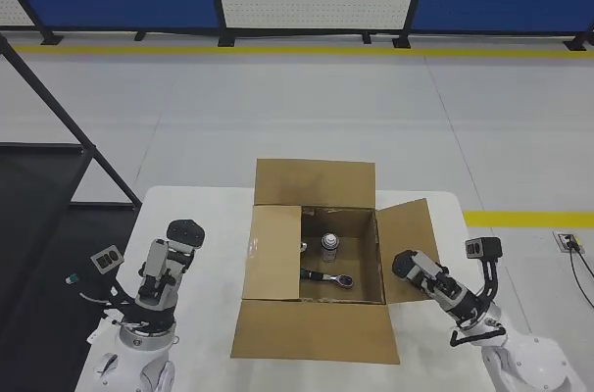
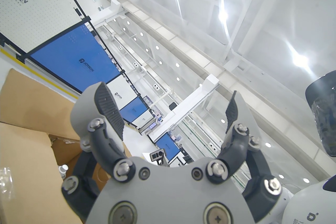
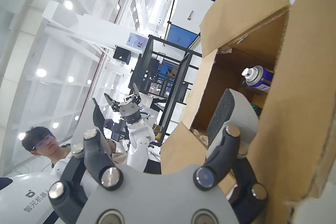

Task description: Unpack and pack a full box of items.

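An open cardboard box (image 1: 317, 318) stands mid-table with its flaps folded out, except the left one, which lies over part of the opening. Inside it a white-capped spray can (image 1: 329, 243) stands upright, and a ratchet wrench (image 1: 327, 279) lies on the floor in front of it. My left gripper (image 1: 184, 235) is left of the box, raised and pointing up; its jaws are open and hold nothing (image 2: 170, 109). My right gripper (image 1: 408, 265) sits beside the box's right flap, open and holding nothing (image 3: 160, 114). From there the spray can (image 3: 256, 75) shows a blue label past the box wall (image 3: 296, 104).
The white table (image 1: 209, 216) has bare room left and right of the box. The box's flap (image 2: 26, 104) is close beside my left gripper. A black frame (image 1: 52, 118) stands on the floor at the far left, off the table.
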